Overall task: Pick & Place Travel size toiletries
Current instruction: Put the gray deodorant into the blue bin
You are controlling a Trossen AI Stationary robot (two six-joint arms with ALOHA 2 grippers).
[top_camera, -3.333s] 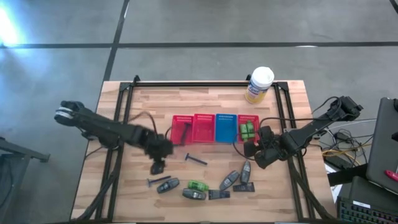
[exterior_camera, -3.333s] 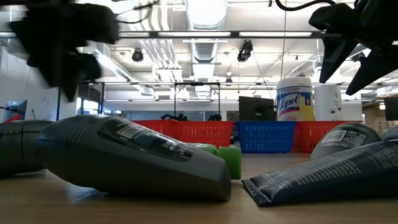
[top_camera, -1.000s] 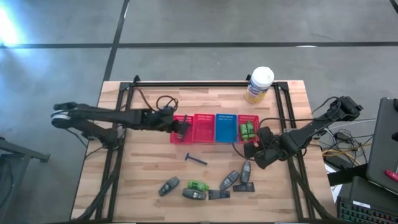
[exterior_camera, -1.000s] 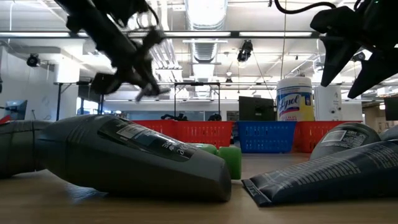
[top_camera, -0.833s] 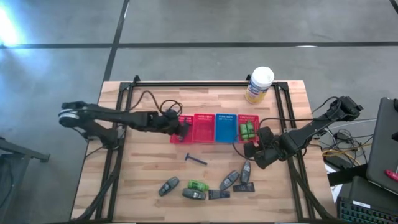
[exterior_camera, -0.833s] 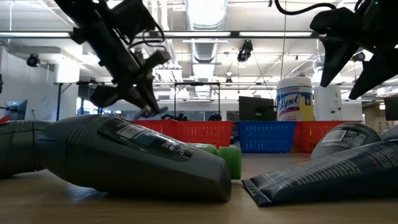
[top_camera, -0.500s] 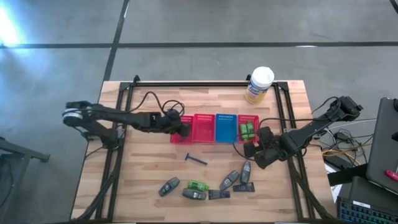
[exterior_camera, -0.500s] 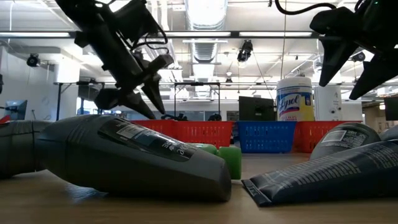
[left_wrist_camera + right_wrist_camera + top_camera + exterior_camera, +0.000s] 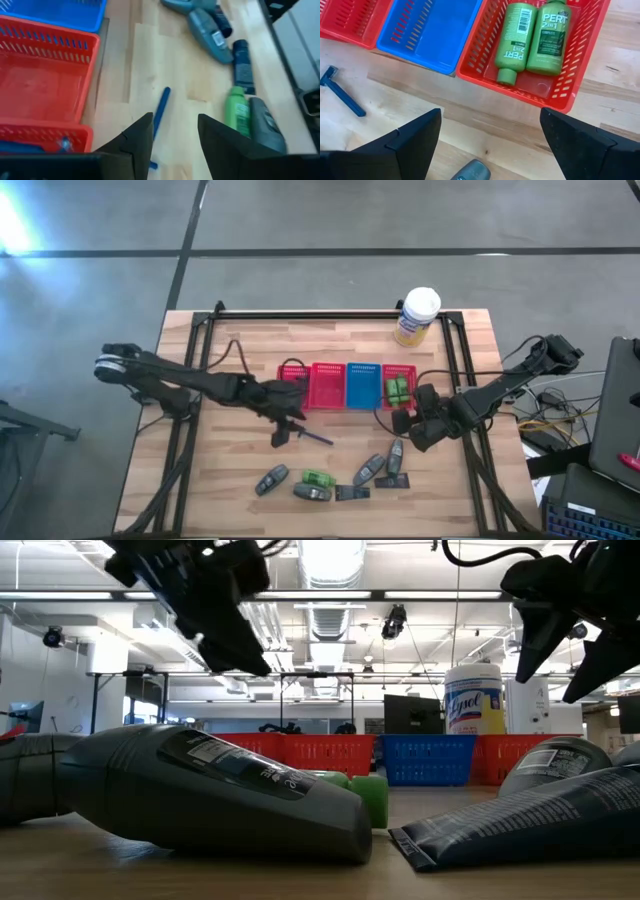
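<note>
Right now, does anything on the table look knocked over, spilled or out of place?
Nothing spilled or damaged. Two green bottles lie neatly in the red basket. The razor lies loose on the wood near the left tool, and the other toiletries are still scattered at the front.

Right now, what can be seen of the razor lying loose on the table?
The razor is a thin blue T-shaped piece, plastic by its look, with a short crosswise head and a straight handle. It lies flat on the bare wooden table, in front of the row of baskets, apart from them. The left gripper hangs open over it; it is not touching it.
</note>
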